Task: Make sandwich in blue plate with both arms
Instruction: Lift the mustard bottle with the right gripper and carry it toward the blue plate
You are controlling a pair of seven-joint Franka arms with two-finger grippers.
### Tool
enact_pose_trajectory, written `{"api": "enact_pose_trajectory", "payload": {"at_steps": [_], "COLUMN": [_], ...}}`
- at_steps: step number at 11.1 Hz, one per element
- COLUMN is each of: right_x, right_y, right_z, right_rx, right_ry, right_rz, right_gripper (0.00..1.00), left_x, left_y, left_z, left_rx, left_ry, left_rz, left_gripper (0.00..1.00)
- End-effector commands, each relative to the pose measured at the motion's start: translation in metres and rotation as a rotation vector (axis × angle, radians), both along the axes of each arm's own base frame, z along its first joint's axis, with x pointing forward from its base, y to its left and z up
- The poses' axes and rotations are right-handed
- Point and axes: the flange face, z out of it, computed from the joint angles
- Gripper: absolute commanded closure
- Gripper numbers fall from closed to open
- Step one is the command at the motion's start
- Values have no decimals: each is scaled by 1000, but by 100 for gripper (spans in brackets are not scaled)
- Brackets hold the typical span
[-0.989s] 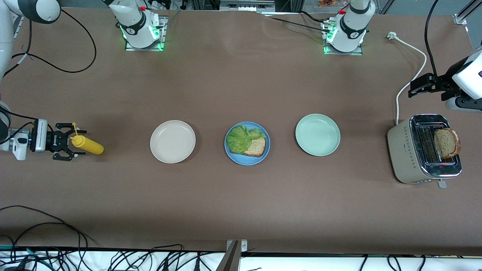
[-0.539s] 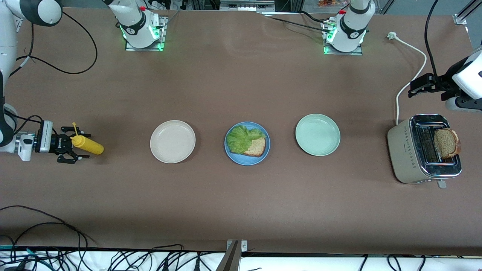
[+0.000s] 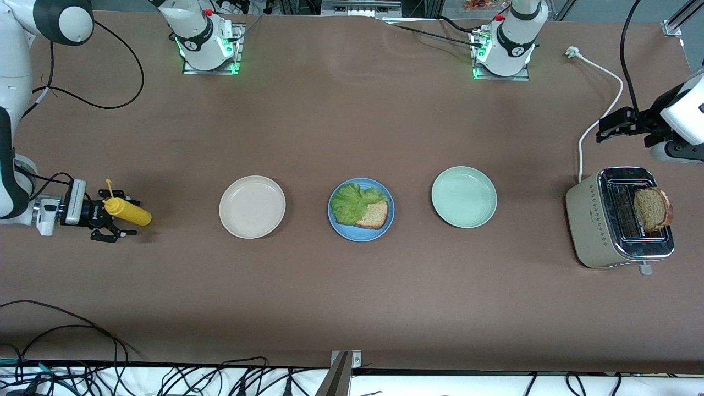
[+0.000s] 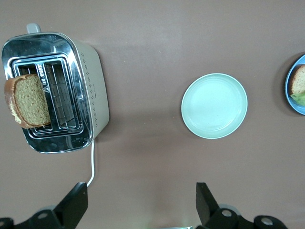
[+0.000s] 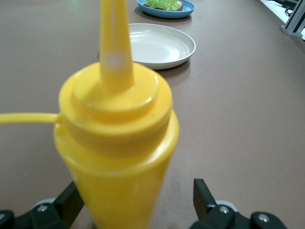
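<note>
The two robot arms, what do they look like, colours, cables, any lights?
Both arms are glossy white with black joint bands. The right arm trails a looping black cable; its right gripper is black, with a silver-white wrist block. The left gripper is black too, with angular black fingers. Both bases glow green, with small red caps.

Right gripper [image 3: 113, 215] shifted in around yellow bottle [image 3: 127, 212] body; right arm swung inward.

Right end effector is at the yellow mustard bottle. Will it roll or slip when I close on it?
The yellow mustard bottle stands upright, so a nudge may tip it over. Its tapered, glossy body could squirt out of the right end effector, whose fingers stand open around it below the cap.
</note>
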Motion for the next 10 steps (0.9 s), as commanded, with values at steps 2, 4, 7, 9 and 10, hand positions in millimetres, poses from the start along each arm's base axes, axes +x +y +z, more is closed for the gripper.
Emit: {"api": "enact_pose_trajectory", "payload": {"at_steps": [2, 4, 7, 9, 10], "right_x": [9, 17, 28, 45, 53], "right_y": [4, 15, 34, 62, 76], "right_z": [1, 6, 12, 42, 61], "right_rx": [3, -16, -55, -150, -198], "right_ry": [-30, -37, 16, 87, 120], "right_rz": [-12, -4, -41, -82, -118], "right_gripper": [54, 100, 100, 100, 100], "left_x": [-6, -6, -6, -6, -5], "left_y": [0, 0, 0, 0, 0], "left_z": [5, 5, 5, 5, 4], "left_rx": [0, 0, 0, 0, -1], "left_ry": [-7, -7, -7, -7, -6], "left_rz": [5, 5, 5, 5, 5], "left_gripper": [0, 0, 0, 0, 0]}}
